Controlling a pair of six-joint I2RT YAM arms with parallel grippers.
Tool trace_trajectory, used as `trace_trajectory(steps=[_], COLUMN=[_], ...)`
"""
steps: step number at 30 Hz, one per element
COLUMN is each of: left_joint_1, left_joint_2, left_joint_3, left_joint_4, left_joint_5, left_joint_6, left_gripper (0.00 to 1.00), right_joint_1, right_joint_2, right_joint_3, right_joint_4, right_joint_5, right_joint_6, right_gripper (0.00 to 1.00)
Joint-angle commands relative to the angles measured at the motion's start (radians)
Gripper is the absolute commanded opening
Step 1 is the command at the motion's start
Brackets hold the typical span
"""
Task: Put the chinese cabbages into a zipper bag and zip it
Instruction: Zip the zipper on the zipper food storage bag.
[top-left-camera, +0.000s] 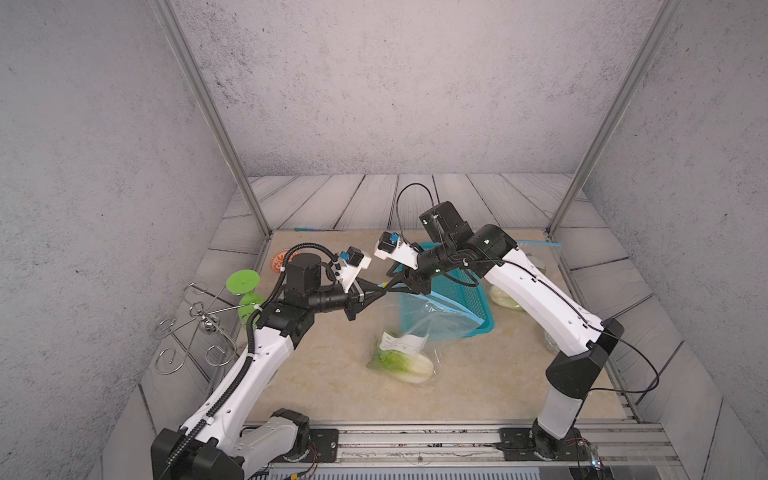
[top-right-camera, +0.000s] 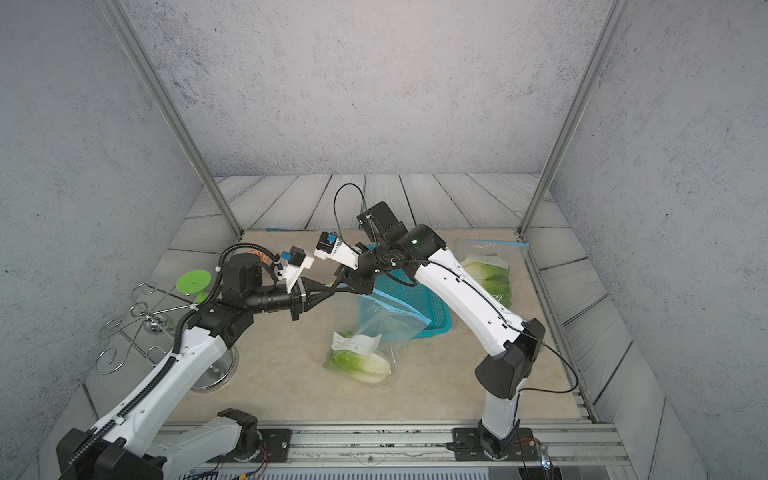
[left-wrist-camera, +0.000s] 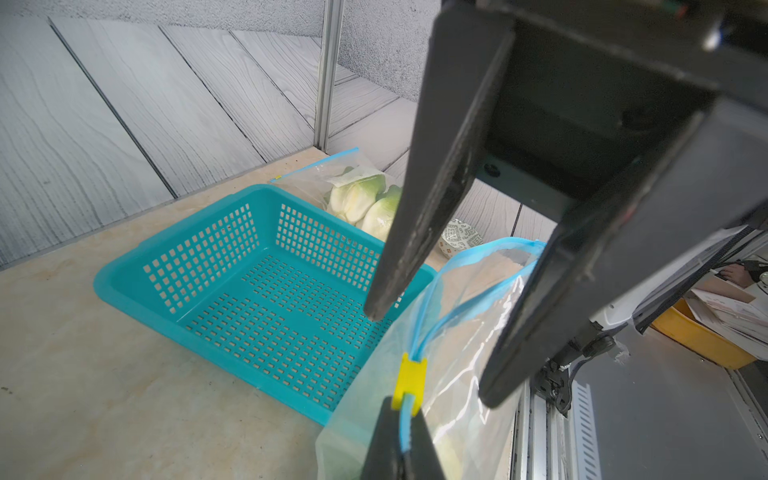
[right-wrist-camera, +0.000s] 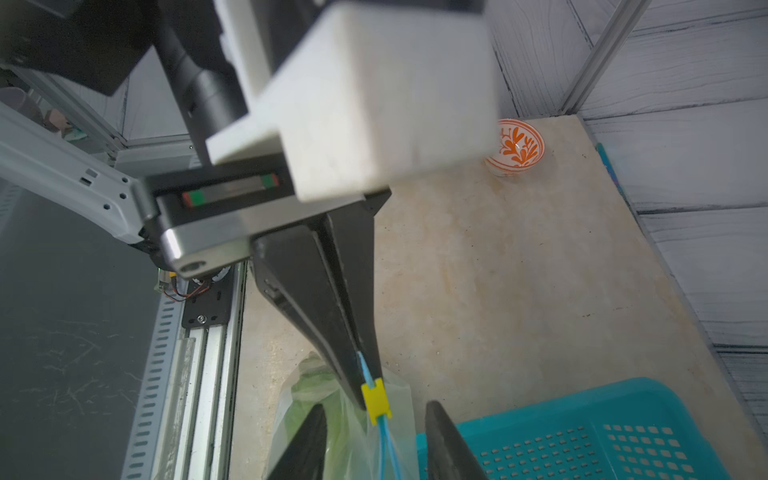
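Note:
A clear zipper bag (top-left-camera: 424, 320) (top-right-camera: 382, 320) hangs above the table with its bottom resting on it. One chinese cabbage (top-left-camera: 409, 365) (top-right-camera: 365, 365) lies inside. My left gripper (left-wrist-camera: 401, 436) (top-left-camera: 384, 286) is shut on the bag's blue zip strip, just behind the yellow slider (left-wrist-camera: 411, 378) (right-wrist-camera: 376, 401). My right gripper (right-wrist-camera: 374, 409) (top-left-camera: 391, 277) is open, its jaws either side of the slider without touching it. Ahead of the slider the bag's mouth gapes. More cabbages (left-wrist-camera: 365, 199) (top-right-camera: 486, 274) lie in a second clear bag at the back right.
A teal basket (top-left-camera: 457, 299) (left-wrist-camera: 249, 291) sits empty just behind the hanging bag. A green goblet (top-left-camera: 243, 286), a wire rack (top-left-camera: 195, 328) and a steel bowl (top-right-camera: 216, 370) are at the left. An orange-patterned bowl (right-wrist-camera: 515, 147) stands at the back left.

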Motion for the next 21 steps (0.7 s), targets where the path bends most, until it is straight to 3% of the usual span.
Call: trace_trajectory(steps=[1, 11, 21], left_joint_1=[-0.008, -0.008, -0.008], left_joint_2=[-0.011, -0.010, -0.009], left_joint_3=[0.015, 0.016, 0.026], left_joint_4=[-0.003, 0.013, 0.022], left_joint_5=[0.013, 0.009, -0.038], left_joint_6=[0.028, 0.013, -0.032], left_gripper=[0.00, 0.00, 0.00], right_joint_1=[0.001, 0.001, 0.001], right_joint_2=[0.041, 0.066, 0.059], right_joint_3=[0.025, 0.005, -0.001], right_joint_4=[-0.012, 0.014, -0.010], right_joint_5=[-0.028, -0.062, -0.075], right_joint_6=[0.021, 0.042, 0.031], right_gripper=[0.35, 0.31, 0.08])
